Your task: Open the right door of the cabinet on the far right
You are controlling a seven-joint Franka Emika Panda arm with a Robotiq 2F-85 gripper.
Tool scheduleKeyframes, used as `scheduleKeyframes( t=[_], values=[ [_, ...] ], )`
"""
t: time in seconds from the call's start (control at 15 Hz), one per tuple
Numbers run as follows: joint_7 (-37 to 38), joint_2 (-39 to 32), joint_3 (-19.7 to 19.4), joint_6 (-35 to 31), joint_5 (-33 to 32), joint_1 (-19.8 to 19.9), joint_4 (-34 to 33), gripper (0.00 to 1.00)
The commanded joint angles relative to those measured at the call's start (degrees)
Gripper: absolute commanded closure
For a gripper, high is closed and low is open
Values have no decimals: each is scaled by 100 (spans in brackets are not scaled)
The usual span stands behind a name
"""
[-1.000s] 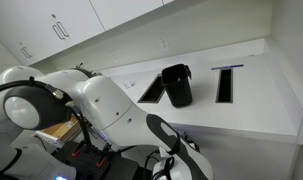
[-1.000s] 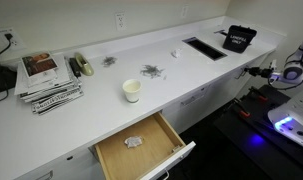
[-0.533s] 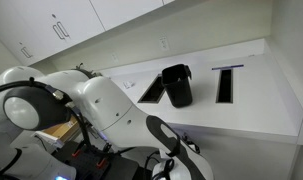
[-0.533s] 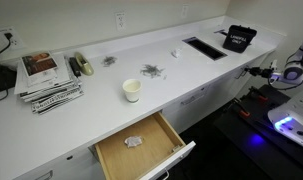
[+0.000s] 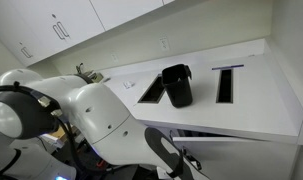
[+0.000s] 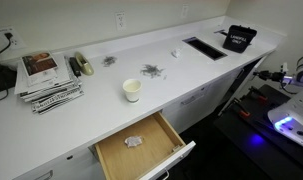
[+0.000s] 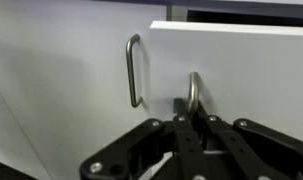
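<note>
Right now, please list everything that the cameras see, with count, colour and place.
worktop: one, white, along the wall
magazines: one stack, mixed colours, left end of the worktop
cup: one, pale, middle of the worktop
bin: one, black, far end of the worktop
drawer: one, wooden, under the worktop, pulled open
wall cabinets: several, white, above the worktop
left door: one, white, beside the right door
right door: one, white, ajar
right door handle: one, silver, on the right door
claw: one, black, closed on the right door handle
</note>
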State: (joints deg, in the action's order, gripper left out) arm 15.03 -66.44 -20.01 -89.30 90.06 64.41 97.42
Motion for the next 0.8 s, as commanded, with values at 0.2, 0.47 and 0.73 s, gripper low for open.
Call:
scheduleKeyframes(
  t=[0.2,0.47,0.73],
  values=[
    [166,-580,-262,526,-960,840,-1356,98],
    [380,-937,-187,768,-1625,1382,-2364,98],
    [673,-1177,-62,771,-2170,1872,-3283,98]
  ],
)
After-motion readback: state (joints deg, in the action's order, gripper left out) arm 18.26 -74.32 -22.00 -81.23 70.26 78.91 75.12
